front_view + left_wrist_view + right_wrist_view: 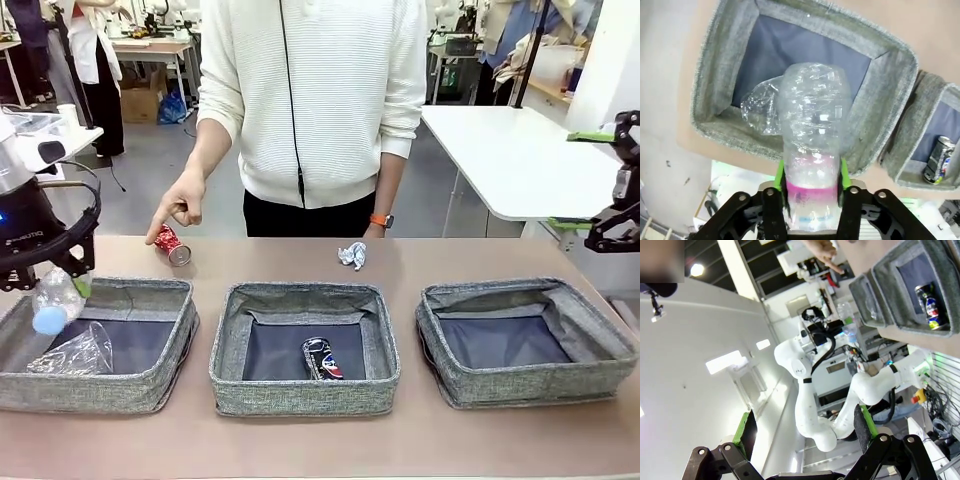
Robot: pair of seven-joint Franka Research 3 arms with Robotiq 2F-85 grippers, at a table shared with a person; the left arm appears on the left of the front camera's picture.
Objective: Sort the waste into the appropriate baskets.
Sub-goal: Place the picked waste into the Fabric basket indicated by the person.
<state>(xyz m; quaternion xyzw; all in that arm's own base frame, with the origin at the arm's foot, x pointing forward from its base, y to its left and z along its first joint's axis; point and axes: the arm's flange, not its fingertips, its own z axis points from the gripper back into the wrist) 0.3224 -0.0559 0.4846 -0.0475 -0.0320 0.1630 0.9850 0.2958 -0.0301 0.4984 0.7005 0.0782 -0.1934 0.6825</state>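
My left gripper (60, 275) (811, 175) is shut on the clear plastic bottle (57, 297) (812, 125), cap end down, over the near left corner of the left basket (140, 290) (890, 55). A clear plastic bag (75, 352) (760, 112) lies inside that basket. The middle basket (300, 292) holds a dark blue-silver can (321, 358) (938, 160) (930, 305). The right basket (520, 290) has nothing in it. A crushed red can (172, 246) lies on the table under the person's hand (180, 210). A crumpled paper wad (352, 255) sits behind the middle basket. My right gripper (580, 180) (805, 432) hangs open, high at the right.
The person stands at the far edge behind the left and middle baskets. A white table (520, 160) stands at the back right. Bare tabletop (300, 440) runs in front of the baskets.
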